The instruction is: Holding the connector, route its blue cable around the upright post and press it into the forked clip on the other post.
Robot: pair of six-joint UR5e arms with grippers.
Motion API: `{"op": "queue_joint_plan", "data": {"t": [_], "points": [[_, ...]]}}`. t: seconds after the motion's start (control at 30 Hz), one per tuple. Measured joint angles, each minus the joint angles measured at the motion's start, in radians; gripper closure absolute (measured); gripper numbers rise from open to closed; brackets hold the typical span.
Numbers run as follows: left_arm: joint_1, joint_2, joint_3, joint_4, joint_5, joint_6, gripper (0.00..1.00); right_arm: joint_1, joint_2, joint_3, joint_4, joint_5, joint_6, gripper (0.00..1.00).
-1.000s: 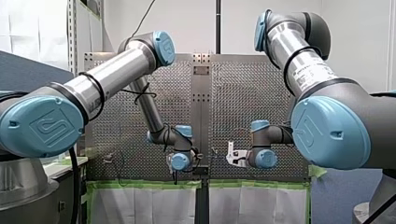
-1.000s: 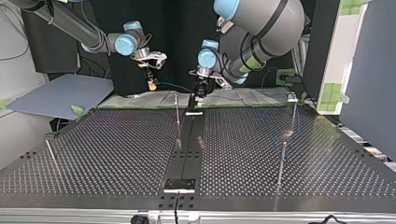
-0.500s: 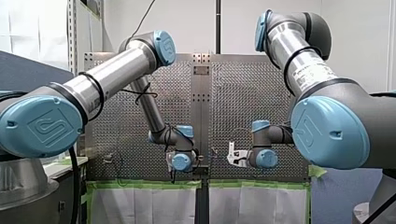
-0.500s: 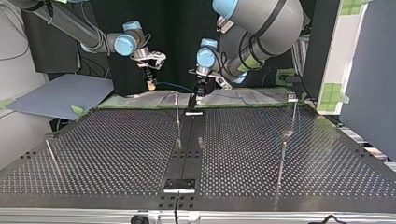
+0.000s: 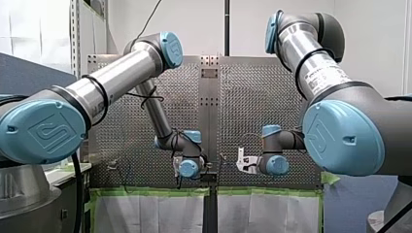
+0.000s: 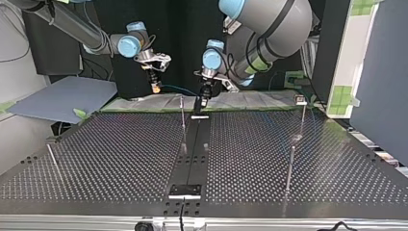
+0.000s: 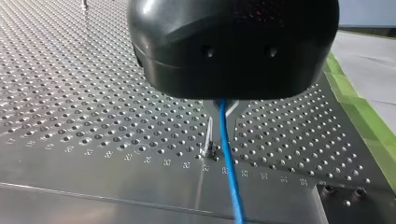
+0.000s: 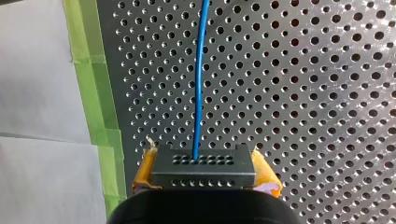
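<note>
Gripping the dark connector (image 8: pixel 203 161) squarely between its yellow pads (image 8: pixel 264 171), my right pincer (image 8: pixel 204 176) is closed tight on it. The blue cable (image 8: pixel 200 79) leaves the connector at the pincer's twelve o'clock, straight ahead over the perforated table (image 8: pixel 303 93). A strip of green tape (image 8: pixel 91 93) edges the table off at ten o'clock.

In the top view this pincer hangs at about eleven o'clock. My left pincer (image 6: pixel 204 98) hangs at twelve, near a thin upright post (image 6: pixel 182 120), and the cable spans the gap between them. In the left wrist view the cable comes out from under the black housing and runs just beside a post's foot; I cannot tell whether they touch.

As I judge it, only the first part is done: the connector is in hand. The turn around the post looks unfinished, and pressing the cable into the forked clip is all to come.

The housing covers my left pincer's tip, so I cannot tell whether it clamps the cable or merely guides it. Another post (image 6: pixel 302 118) at two o'clock has a blocky top that may be the clip, but it is too small to be sure.
</note>
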Motion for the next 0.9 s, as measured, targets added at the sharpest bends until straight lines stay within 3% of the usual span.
{"op": "queue_joint_plan", "data": {"t": [0.33, 0.63, 0.9], "points": [[-0.005, 0.0, 0.0, -0.007, -0.008, 0.021, 1.0, 0.0, 0.0, 0.0, 0.003, 0.005, -0.002, 1.0], [-0.028, -0.001, -0.001, -0.03, -0.066, 0.068, 1.0, -0.002, 0.001, 0.001, 0.007, 0.054, -0.012, 1.0], [-0.05, -0.003, -0.001, -0.001, -0.081, 0.08, 1.0, -0.021, 0.04, -0.002, -0.015, 0.065, -0.014, 1.0]]}}
